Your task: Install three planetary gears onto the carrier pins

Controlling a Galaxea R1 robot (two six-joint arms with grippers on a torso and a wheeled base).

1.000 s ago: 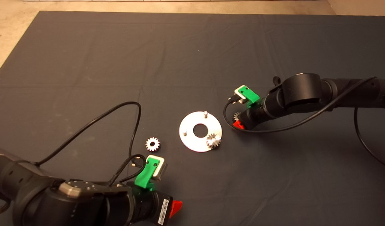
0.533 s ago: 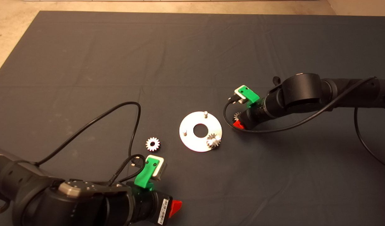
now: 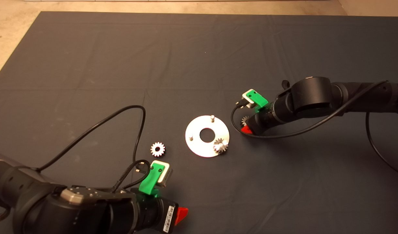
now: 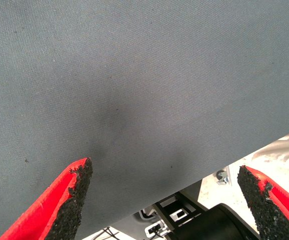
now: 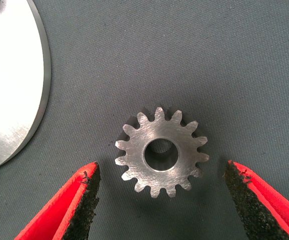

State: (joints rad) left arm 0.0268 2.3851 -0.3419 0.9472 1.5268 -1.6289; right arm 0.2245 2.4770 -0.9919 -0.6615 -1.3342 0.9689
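Note:
The round silver disc [image 3: 199,144] lies mid-mat with two bare carrier pins [image 3: 212,117] [image 3: 191,137] and one planetary gear [image 3: 220,146] seated on the third pin. A second gear [image 3: 157,149] lies loose on the mat left of the disc. The third gear [image 3: 243,120] lies flat just right of the disc, partly hidden under my right gripper [image 3: 246,126]. In the right wrist view this gear [image 5: 161,152] sits between the open gripper's [image 5: 160,172] fingers [image 5: 79,205], untouched, with the disc's edge [image 5: 14,90] beside it. My left gripper [image 4: 164,172] stands open over bare mat near the front edge.
Black cables loop from both wrists: one [image 3: 134,110] arcs over the mat left of the loose gear, another [image 3: 283,133] hangs below the right arm. Beige floor [image 3: 10,29] borders the mat at the far and left edges.
The right arm has sunk very slightly toward the gear. The gears, the disc and the left arm have not moved.

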